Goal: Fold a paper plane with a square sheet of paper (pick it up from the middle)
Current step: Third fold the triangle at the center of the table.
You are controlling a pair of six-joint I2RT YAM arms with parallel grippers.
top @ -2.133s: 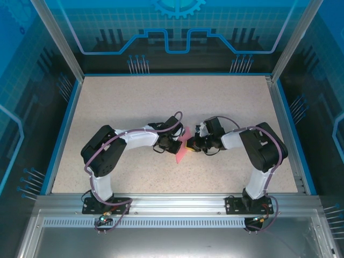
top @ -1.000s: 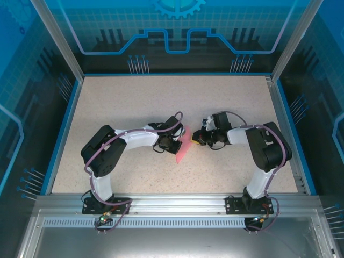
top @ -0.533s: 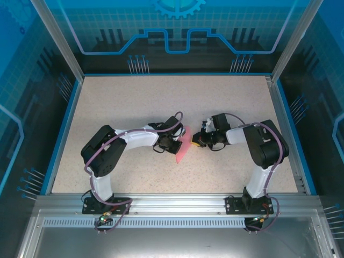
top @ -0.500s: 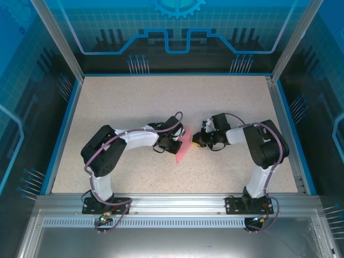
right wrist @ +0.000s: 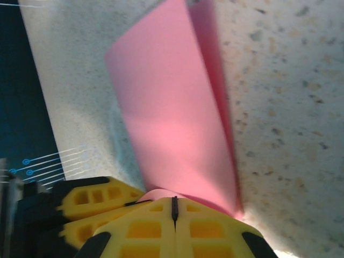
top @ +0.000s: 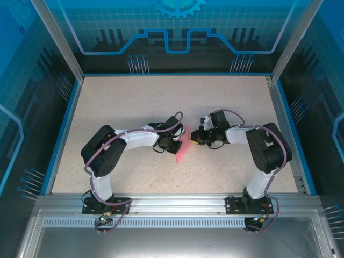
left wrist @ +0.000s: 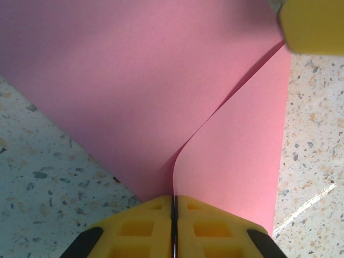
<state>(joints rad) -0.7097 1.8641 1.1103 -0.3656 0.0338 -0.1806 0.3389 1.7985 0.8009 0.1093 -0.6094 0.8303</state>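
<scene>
The pink sheet of paper [top: 183, 150] lies mid-table, folded into a narrow pointed shape between both arms. My left gripper [top: 176, 144] is at its left edge. In the left wrist view this gripper [left wrist: 173, 203] is shut on a raised flap of the paper [left wrist: 134, 80], whose thin edge runs into the slit between the pads. My right gripper [top: 194, 138] is at the paper's right edge. In the right wrist view it [right wrist: 173, 204] is shut, its tips against a curled part of the paper [right wrist: 172, 118]; whether they pinch it cannot be told. The left fingers [right wrist: 88, 205] sit just beside it.
The speckled beige table [top: 134, 102] is bordered by a blue rim [top: 65, 126] and slanted aluminium posts [top: 56, 37]. A yellow right finger [left wrist: 314, 24] shows at the top right corner of the left wrist view. Both arm bases stand on the rail [top: 172, 203] at the near edge.
The right gripper has shifted slightly along the paper's right edge, to the right and a little farther back. The left arm and its grip have stayed still.
</scene>
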